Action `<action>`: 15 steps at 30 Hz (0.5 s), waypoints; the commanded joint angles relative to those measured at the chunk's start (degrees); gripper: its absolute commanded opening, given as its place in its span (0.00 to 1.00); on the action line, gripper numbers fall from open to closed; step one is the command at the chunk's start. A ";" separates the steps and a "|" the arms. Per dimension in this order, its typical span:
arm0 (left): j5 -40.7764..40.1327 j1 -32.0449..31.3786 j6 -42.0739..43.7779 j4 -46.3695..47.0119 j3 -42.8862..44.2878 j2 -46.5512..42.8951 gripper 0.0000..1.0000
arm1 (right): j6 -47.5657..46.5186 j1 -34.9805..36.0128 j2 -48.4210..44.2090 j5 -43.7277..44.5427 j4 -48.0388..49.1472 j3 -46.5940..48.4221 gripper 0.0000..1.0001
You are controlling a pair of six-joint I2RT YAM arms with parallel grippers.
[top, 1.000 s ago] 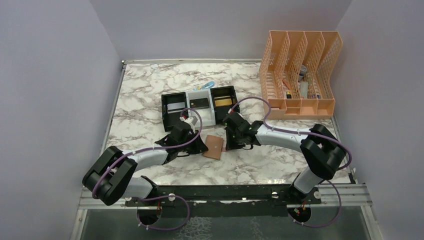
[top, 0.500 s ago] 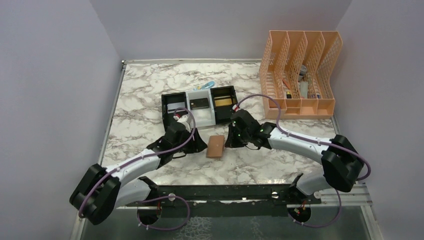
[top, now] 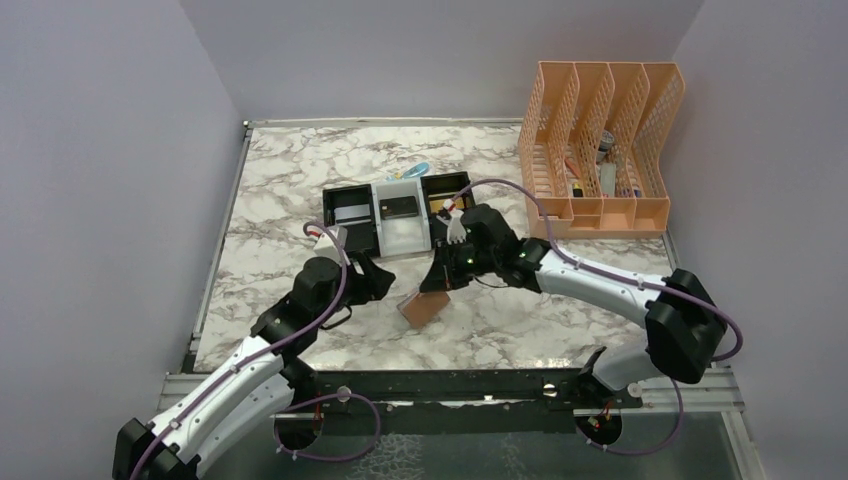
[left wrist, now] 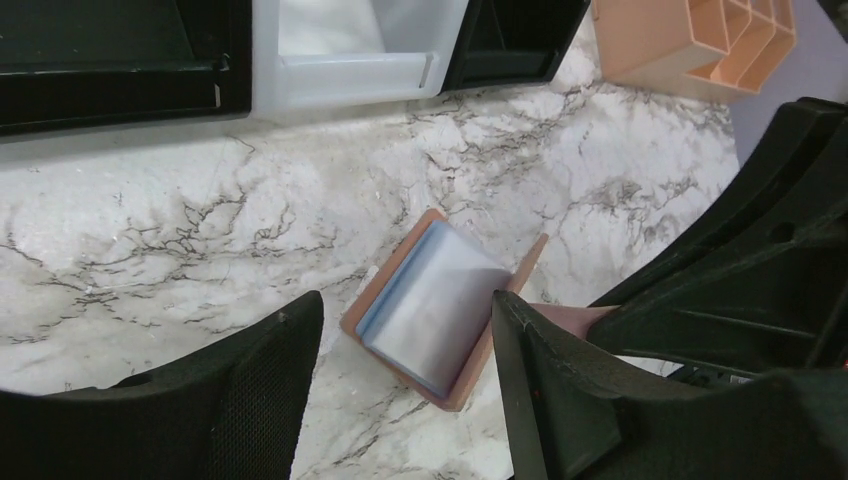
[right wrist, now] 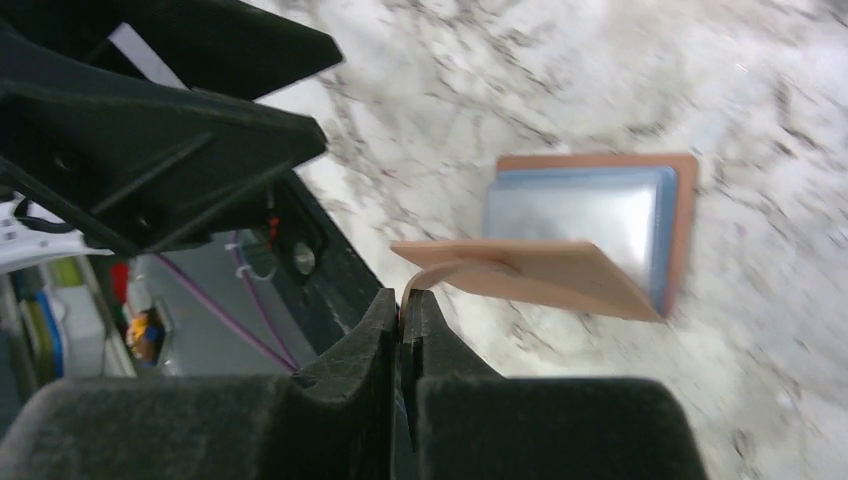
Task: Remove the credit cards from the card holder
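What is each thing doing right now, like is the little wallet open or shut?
card holder: open, lifted off the table by its tab.
right gripper: shut on the card holder's tab, holding the holder up.
left gripper: open, holding nothing.
silvery card: lying in the left compartment of the tray.
dark card: lying in the tray's middle compartment.

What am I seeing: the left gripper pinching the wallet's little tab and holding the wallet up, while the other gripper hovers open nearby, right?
Not quite. The right gripper is the one pinching the tab of the card holder and holding the holder up, as the right wrist view shows. The other, the left gripper, hovers open nearby.
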 commanded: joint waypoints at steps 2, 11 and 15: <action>-2.43 -0.18 -1.15 -5.35 0.36 -3.60 0.65 | -0.10 -0.06 6.92 -14.01 9.88 4.65 0.01; 5.90 -0.15 -3.13 -5.80 -1.95 -4.02 0.65 | -3.53 -0.04 -0.18 -7.45 5.10 -1.50 0.01; 10.31 -0.13 -2.62 -4.65 -2.40 -3.12 0.66 | -3.42 -0.59 -4.96 3.71 -1.13 -7.15 0.01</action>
